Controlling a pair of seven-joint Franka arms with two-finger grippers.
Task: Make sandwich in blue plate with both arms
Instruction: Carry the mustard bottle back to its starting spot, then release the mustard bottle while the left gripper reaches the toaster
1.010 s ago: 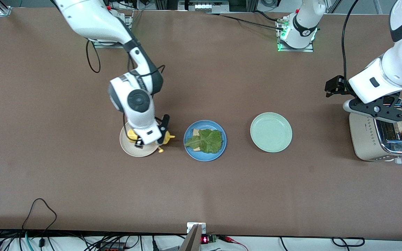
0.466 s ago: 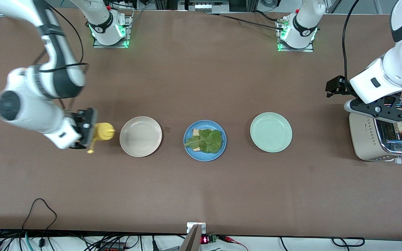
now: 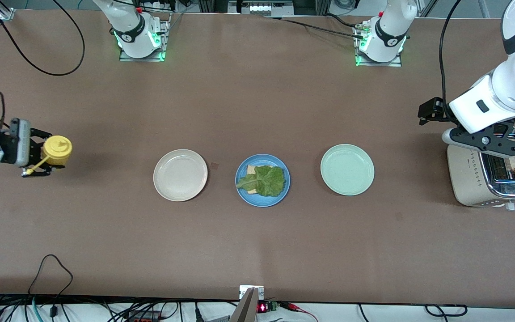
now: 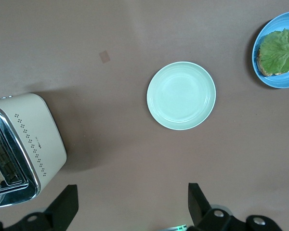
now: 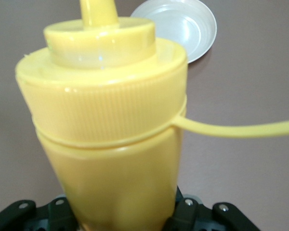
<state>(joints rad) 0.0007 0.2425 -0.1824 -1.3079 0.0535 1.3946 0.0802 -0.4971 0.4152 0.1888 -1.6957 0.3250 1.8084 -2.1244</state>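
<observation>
I had the right gripper (image 3: 45, 157) pinching the yellow mustard bottle (image 3: 57, 150) at the desk's (image 3: 257, 250) right-arm end; a slack squeeze could drop it. The left gripper (image 3: 501, 145) hung over the toaster (image 3: 472, 179), fingers spread. The sandwich (image 3: 263, 180), topless, lay on the blue plate (image 3: 242, 197).

A broad brown table (image 3: 257, 250) fills nearly the whole front view, its surface matte and evenly lit; small darker marks dot it here and there; black cables (image 3: 47, 268) loop over the edge nearest the front camera; a pale floor strip shows beneath them; green lights glow at the top edge.
</observation>
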